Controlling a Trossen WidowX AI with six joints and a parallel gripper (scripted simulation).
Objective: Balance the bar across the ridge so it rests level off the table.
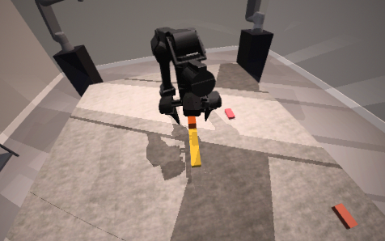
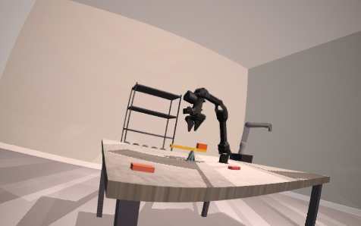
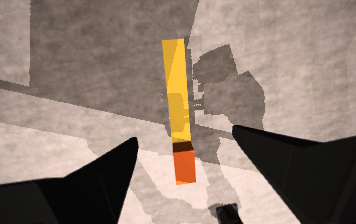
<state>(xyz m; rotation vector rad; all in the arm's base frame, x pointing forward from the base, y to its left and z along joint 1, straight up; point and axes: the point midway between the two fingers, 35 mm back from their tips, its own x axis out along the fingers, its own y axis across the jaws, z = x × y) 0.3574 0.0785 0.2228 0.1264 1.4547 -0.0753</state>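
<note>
The yellow bar (image 1: pixel 195 150) (image 2: pixel 182 147) (image 3: pixel 176 75) lies across the grey-blue ridge (image 2: pixel 191 156), with both ends clear of the table. It looks close to level; a slight tilt cannot be ruled out. An orange block (image 1: pixel 192 122) (image 2: pixel 202 146) (image 3: pixel 185 167) sits on the bar's end nearer the arm's base. The ridge is hidden under the bar in the top view and the wrist view. My gripper (image 1: pixel 192 121) (image 2: pixel 193 130) (image 3: pixel 186 135) is wide open and empty. It hangs above the bar, touching neither bar nor block.
A small red block (image 1: pixel 230 113) (image 2: pixel 234 167) lies on the table (image 1: pixel 121 174) (image 2: pixel 227 182) near the arm's base. A larger orange-red block (image 1: pixel 344 216) (image 2: pixel 142 167) lies near the table's edge, far from the bar. A shelf rack (image 2: pixel 155 91) stands beyond the table.
</note>
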